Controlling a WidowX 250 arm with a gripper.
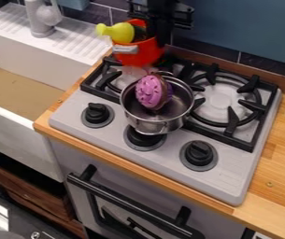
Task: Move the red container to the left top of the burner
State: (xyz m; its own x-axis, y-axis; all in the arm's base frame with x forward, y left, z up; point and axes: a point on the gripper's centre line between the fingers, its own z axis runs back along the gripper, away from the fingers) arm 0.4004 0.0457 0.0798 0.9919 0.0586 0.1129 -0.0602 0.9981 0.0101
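Claw: the black two-finger gripper (161,31) hangs down from the top edge against the right side of the red container; I cannot tell how far open it is or whether it has hold of anything.
Red container: the round red container (136,55) with a grey side handle (125,49) is at the back left of the stove, by the left burner (115,80); whether it touches the grate I cannot tell.
Inside it: 1 smooth yellow-green object (117,32), jutting past the left rim.
Pot: 1 shiny round steel pot (149,123) stands between the left and right burners, holding 1 dotted purple object (149,91), tilted, with a brown side.
Stove: silver-grey top (225,177), black iron grates (234,125), 3 round black knobs (199,153) along the front.
Left: white sink (29,67) with a grey faucet (40,19).
Counter: light wooden worktop (281,170).
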